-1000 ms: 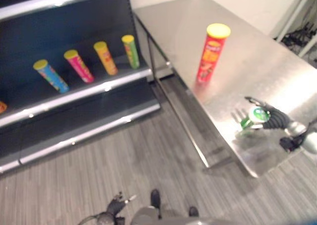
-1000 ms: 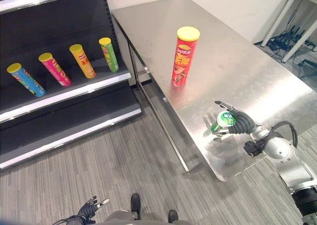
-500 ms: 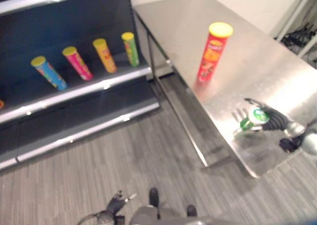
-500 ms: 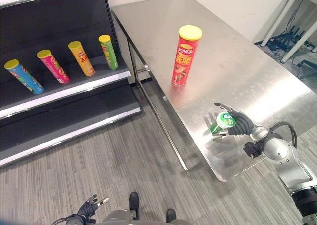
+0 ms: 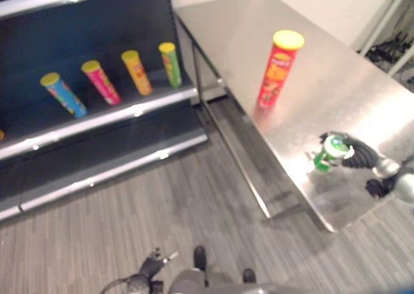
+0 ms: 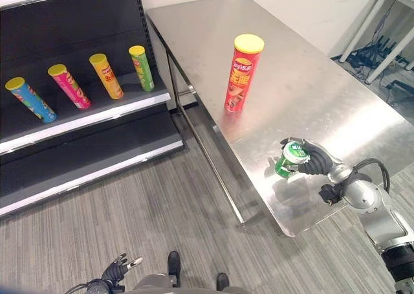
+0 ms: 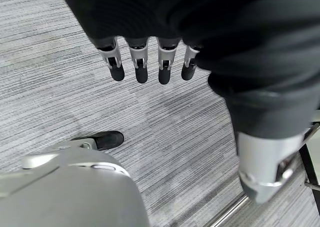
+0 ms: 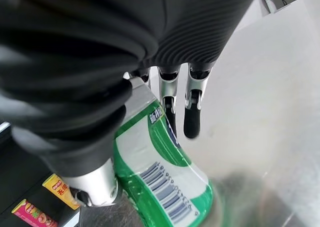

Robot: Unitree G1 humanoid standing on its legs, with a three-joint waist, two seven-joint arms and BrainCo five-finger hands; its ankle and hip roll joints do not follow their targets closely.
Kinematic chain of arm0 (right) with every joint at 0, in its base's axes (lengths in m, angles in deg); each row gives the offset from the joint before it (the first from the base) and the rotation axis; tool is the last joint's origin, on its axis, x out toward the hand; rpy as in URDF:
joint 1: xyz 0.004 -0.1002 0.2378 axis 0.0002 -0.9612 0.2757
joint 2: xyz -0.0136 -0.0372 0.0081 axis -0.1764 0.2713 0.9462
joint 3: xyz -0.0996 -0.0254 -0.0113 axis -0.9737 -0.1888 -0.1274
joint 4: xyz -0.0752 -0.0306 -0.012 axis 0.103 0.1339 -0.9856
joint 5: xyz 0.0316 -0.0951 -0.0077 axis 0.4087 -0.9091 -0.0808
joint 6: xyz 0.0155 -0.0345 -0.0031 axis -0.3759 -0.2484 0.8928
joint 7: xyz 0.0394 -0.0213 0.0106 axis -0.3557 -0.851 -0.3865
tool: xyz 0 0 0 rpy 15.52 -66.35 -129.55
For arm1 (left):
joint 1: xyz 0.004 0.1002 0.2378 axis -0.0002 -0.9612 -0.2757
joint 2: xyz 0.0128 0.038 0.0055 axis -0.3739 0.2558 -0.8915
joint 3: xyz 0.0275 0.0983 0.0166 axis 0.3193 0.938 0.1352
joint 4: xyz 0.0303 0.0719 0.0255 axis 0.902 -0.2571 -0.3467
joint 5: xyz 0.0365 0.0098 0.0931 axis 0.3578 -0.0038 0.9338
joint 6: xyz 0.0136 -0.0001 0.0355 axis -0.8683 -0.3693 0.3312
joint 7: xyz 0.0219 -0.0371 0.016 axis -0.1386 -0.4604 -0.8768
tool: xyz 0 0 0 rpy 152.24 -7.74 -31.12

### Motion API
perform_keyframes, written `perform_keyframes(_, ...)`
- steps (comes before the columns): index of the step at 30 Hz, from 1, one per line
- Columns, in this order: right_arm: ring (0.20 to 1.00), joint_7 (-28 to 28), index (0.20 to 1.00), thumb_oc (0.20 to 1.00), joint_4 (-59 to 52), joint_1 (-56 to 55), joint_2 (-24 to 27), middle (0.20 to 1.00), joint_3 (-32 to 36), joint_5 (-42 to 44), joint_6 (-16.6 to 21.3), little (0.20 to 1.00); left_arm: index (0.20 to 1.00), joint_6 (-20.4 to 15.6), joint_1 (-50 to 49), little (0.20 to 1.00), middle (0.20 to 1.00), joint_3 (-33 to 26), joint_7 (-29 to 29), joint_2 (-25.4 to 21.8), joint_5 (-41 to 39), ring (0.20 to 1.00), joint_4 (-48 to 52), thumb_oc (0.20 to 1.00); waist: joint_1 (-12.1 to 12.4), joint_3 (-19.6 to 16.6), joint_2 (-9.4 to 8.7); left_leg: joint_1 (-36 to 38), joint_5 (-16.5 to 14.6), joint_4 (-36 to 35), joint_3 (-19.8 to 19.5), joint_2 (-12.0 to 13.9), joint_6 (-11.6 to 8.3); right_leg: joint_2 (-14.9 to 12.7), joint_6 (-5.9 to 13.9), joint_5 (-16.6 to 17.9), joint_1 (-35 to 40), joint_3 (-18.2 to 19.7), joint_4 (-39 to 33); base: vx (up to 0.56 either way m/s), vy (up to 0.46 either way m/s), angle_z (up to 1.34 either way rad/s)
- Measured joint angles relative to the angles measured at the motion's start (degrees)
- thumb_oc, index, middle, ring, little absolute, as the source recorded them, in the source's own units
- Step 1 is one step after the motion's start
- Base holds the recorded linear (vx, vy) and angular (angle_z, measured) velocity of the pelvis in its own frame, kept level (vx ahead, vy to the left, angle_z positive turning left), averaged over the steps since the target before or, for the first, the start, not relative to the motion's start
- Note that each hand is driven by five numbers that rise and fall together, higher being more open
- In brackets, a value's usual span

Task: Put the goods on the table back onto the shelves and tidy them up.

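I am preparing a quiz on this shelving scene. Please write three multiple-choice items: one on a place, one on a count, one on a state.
1. Where does the red chip canister stand?
A. on the steel table
B. on the shelf
C. on the floor

2. How many canisters stand in the row on the shelf?
A. two
B. four
C. six

3. What is the right hand doing?
A. hanging open
B. pressing the table
C. gripping the green canister

Key: 1 A, it stands upright on the tabletop; 2 B, blue, pink, orange, green; 3 C, fingers curl around it.
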Motion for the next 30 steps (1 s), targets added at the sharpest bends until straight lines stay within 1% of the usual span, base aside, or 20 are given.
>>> perform_keyframes(5,0.2,0.01,0.2,0.2,-0.11,-0.04,0.01,0.2,0.04,0.03,-0.12,0.2,1.0,0.0,-0.02,1.0,1.0,-0.02,0.01,-0.08,-0.01,1.0,0.02,1.0,0.01,0.04,-0.07,0.0,0.03,0.01,-0.37,-0.03,-0.03,0.0,0.0,0.0,0.04,-0.08,0.0,-0.01,-0.022,0.01)
perform_keyframes(9,0.2,0.03,0.2,0.2,-1.15,-0.4,0.35,0.2,0.21,0.02,-0.17,0.2,1.0,-0.15,-0.11,1.0,1.0,-0.05,0.05,-0.37,-0.02,1.0,1.22,1.0,0.1,0.4,-0.02,-0.14,0.45,0.01,-1.62,-0.01,-0.26,0.22,0.1,-0.12,0.69,-1.08,-0.01,-0.06,-0.072,0.14)
perform_keyframes(11,0.2,0.23,0.2,0.2,-1.53,-0.33,0.74,0.2,0.35,0.04,-0.1,0.2,1.0,-0.59,-0.24,1.0,1.0,-0.08,0.11,-0.51,-0.04,1.0,1.56,1.0,0.64,0.6,0.12,-0.86,0.83,0.02,-2.2,0.16,-0.56,0.62,0.1,-0.12,0.27,-1.24,0.0,-0.12,-0.097,0.11)
perform_keyframes(14,0.2,0.74,0.2,0.2,-3.89,-0.37,2.26,0.2,1.13,0.04,0.03,0.2,1.0,-0.99,-0.2,1.0,1.0,-0.14,0.19,-0.82,-0.07,1.0,2.18,1.0,0.83,1.4,0.52,-2.29,1.86,0.02,-4.07,0.08,-0.89,1.44,-0.05,-0.02,-0.19,-2.88,0.0,-0.08,-0.042,0.35)
perform_keyframes(15,0.2,1.16,0.2,0.2,-4.17,-0.37,2.26,0.2,2.29,0.03,0.29,0.2,1.0,-1.01,0.09,1.0,1.0,-0.09,0.23,-0.79,-0.07,1.0,2.19,1.0,1.01,1.63,0.73,-3.22,2.44,0.02,-4.81,0.04,-1.04,1.81,-0.13,-0.1,-0.11,-4.11,0.04,-0.07,-0.005,0.73)
perform_keyframes(16,0.2,1.89,0.2,0.2,-5.74,-1.85,3.31,0.2,4.59,0.0,0.18,0.2,1.0,-0.92,0.8,1.0,1.0,0.01,0.21,-0.67,-0.06,1.0,2.6,1.0,0.48,1.91,1.01,-4.32,1.98,0.03,-4.21,0.39,-2.5,1.51,-1.01,-0.27,-0.07,-6.17,0.03,-0.08,0.077,1.0)
perform_keyframes(17,0.2,2.69,0.2,0.2,-7.15,-2.85,3.73,0.2,7.05,0.01,0.55,0.2,1.0,-0.96,1.25,1.0,1.0,-0.08,0.21,-0.84,-0.07,1.0,3.2,1.0,0.41,2.32,0.9,-4.85,0.63,0.32,-0.22,1.4,-1.63,1.43,-3.19,-0.26,-0.09,-8.18,0.11,-0.04,0.066,0.92)
perform_keyframes(18,0.2,3.24,0.2,0.2,-7.65,-2.74,3.84,0.2,7.88,-0.03,0.71,0.2,1.0,-0.94,1.53,1.0,1.0,-0.1,0.2,-0.93,-0.06,1.0,3.16,1.0,0.54,2.82,0.2,-5.1,-0.31,0.94,2.41,1.88,-1.59,1.04,-4.48,-0.09,-0.01,-9.22,0.29,-0.07,0.165,0.73)
perform_keyframes(19,0.2,3.86,0.2,0.2,-9.34,-2.91,3.84,0.2,9.76,-0.11,1.01,0.2,1.0,-0.93,1.92,1.0,1.0,-0.18,0.18,-1.12,-0.06,1.0,3.2,1.0,0.88,3.41,-0.86,-5.93,-2.07,5.08,6.91,3.22,-0.72,-0.31,-5.76,-0.29,0.35,-10.43,0.38,-0.03,0.157,0.37)
perform_keyframes(20,0.2,4.36,0.2,0.2,-10.51,-2.78,3.83,0.2,10.53,-0.17,1.11,0.2,1.0,-0.93,1.55,1.0,1.0,-0.16,0.18,-1.19,-0.06,1.0,3.15,1.0,1.31,3.62,-1.28,-5.81,-2.49,7.31,6.1,4.17,-1.58,-1.02,-5.78,-0.3,0.86,-10.5,0.37,-0.01,0.271,0.21)
perform_keyframes(21,0.2,4.96,0.2,0.2,-11.96,-2.78,3.95,0.2,11.93,-0.43,1.29,0.2,1.0,-0.89,1.25,1.0,1.0,-0.15,0.18,-1.14,-0.06,1.0,3.12,1.0,1.34,3.64,-1.3,-5.36,-2.31,8.56,4.13,5.13,-2.27,-1.38,-5.72,-0.37,1.19,-10.47,0.42,0.02,0.257,0.12)
perform_keyframes(22,0.2,5.27,0.2,0.2,-13.04,-2.8,4.15,0.2,13.49,-0.71,1.47,0.2,1.0,-0.9,1.15,1.0,1.0,-0.22,0.19,-1.05,-0.05,1.0,3.15,1.0,0.94,3.4,-0.63,-4.51,-1.21,7.91,2.24,6.11,-3.07,-1.21,-5.09,-0.78,1.6,-10.84,0.54,-0.01,0.314,0.25)
perform_keyframes(23,0.2,5.54,0.2,0.2,-13.59,-2.84,4.29,0.2,14.84,-1.55,1.55,0.2,1.0,-0.88,1.34,1.0,1.0,-0.24,0.27,-0.95,-0.05,1.0,3.15,1.0,-0.24,3.47,-0.4,-3.01,-1.77,5.61,0.39,5.91,-4.1,-1.31,-4.6,-0.98,1.81,-11.65,0.98,-0.05,0.283,0.41)
perform_keyframes(24,0.2,5.88,0.2,0.2,-13.97,-3.01,4.21,0.2,15.54,-2.17,1.56,0.2,1.0,-0.91,1.84,1.0,1.0,-0.26,0.3,-1.32,-0.04,1.0,3.21,1.0,-0.43,3.5,-0.43,-2.26,-1.04,3.87,0.25,5.26,-3.58,-2.01,-4.02,-0.91,1.49,-12.09,1.82,-0.07,0.3,0.29)
perform_keyframes(25,0.2,6.07,0.2,0.2,-14.38,-3.0,4.43,0.2,16.25,-2.94,1.54,0.2,1.0,-0.93,2.61,1.0,1.0,-0.27,0.42,-1.52,-0.04,1.0,3.35,1.0,-0.34,3.58,-0.82,-2.17,-0.78,3.3,0.32,4.83,-3.22,-2.49,-3.38,-0.86,0.74,-11.71,2.93,-0.08,0.277,0.16)
perform_keyframes(26,0.2,6.52,0.2,0.2,-15.06,-2.82,4.42,0.2,16.85,-3.63,1.63,0.2,1.0,-0.93,3.53,1.0,1.0,-0.2,0.55,-2.09,-0.04,1.0,3.43,1.0,-0.22,3.56,-1.7,-2.15,-0.65,3.02,0.4,3.9,-2.88,-3.41,-2.04,-0.87,-0.11,-11.79,3.91,-0.06,0.197,-0.01)
perform_keyframes(27,0.2,6.69,0.2,0.2,-15.59,-2.61,4.5,0.2,17.31,-4.06,1.74,0.2,1.0,-0.94,3.95,1.0,1.0,-0.22,0.57,-2.39,-0.03,1.0,3.47,1.0,-0.02,3.44,-2.11,-2.22,-0.65,2.79,0.49,3.44,-2.86,-4.06,-1.47,-0.98,-0.26,-11.72,4.36,-0.07,0.149,0.02)
perform_keyframes(29,0.2,7.49,0.2,0.2,-18.35,-1.42,4.49,0.2,19.15,-4.42,2.49,0.2,1.0,-0.98,4.83,1.0,1.0,-0.76,0.83,-3.37,-0.03,1.0,3.64,1.0,0.0,3.37,-2.47,-1.95,-0.29,0.99,1.81,2.25,-2.04,-5.38,-0.34,-0.89,-2.4,-11.11,6.31,-0.08,0.16,-0.14)
perform_keyframes(30,0.2,7.48,0.2,0.2,-19.28,-1.4,4.49,0.2,19.66,-4.42,2.58,0.2,1.0,-0.99,4.83,1.0,1.0,-1.01,0.9,-3.69,-0.02,1.0,3.7,1.0,0.17,3.38,-2.47,-1.95,-0.23,0.78,1.94,2.13,-1.96,-5.61,0.19,-0.67,-2.8,-10.61,6.48,-0.07,0.16,-0.26)
